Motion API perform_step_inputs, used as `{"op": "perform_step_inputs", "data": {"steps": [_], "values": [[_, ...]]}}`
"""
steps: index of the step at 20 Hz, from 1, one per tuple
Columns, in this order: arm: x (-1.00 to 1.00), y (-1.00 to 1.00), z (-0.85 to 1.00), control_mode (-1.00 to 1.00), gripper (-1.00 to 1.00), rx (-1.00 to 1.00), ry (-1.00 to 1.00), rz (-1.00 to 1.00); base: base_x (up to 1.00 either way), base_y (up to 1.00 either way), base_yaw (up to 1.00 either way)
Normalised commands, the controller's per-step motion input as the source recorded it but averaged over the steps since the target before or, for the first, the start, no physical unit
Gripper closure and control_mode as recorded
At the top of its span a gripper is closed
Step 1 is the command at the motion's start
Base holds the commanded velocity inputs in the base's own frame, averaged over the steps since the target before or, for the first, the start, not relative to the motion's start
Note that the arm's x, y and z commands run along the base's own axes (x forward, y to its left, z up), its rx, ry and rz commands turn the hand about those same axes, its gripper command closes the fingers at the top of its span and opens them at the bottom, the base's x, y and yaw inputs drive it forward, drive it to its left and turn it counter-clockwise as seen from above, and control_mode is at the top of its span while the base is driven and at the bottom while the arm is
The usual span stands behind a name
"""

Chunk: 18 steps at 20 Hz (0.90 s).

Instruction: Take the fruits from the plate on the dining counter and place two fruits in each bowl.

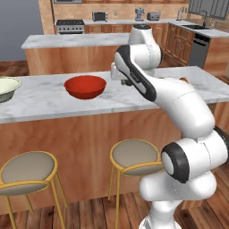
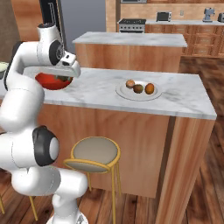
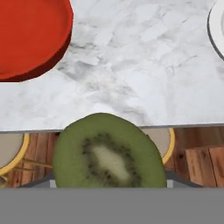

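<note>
Left base view: the red bowl (image 1: 85,86) sits on the marble desk (image 1: 49,100), the cream bowl (image 1: 6,88) far left. Right base view: three fruits lie on the plate (image 2: 124,93). Hand view: the pincer (image 3: 109,181) grips a halved kiwi (image 3: 108,153) near the desk's edge.

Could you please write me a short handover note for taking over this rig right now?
Gripper: shut on a kiwi half, carried above the counter edge near the red bowl.
Plate: three fruits remain, tan, dark, orange.
Red bowl: looks empty in the left base view. Cream bowl: at the counter's left end, inside hidden.
Done: one fruit picked up.
Left: drop the kiwi half in a bowl, then move the rest, two per bowl.
</note>
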Motion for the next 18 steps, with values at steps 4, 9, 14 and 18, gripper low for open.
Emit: {"op": "perform_step_inputs", "data": {"steps": [4,9,14,18], "values": [[0.44,0.96,-0.01,-1.00,1.00,0.00,0.00,0.08,0.00,0.00,0.00],[0.36,0.62,-0.34,-1.00,1.00,0.00,0.00,0.01,0.00,0.00,0.00],[0.49,0.45,-0.30,-1.00,1.00,0.00,-0.08,0.00,0.00,0.00,0.00],[0.47,0.11,0.00,-1.00,1.00,0.00,-0.09,0.00,0.00,0.00,0.00]]}}
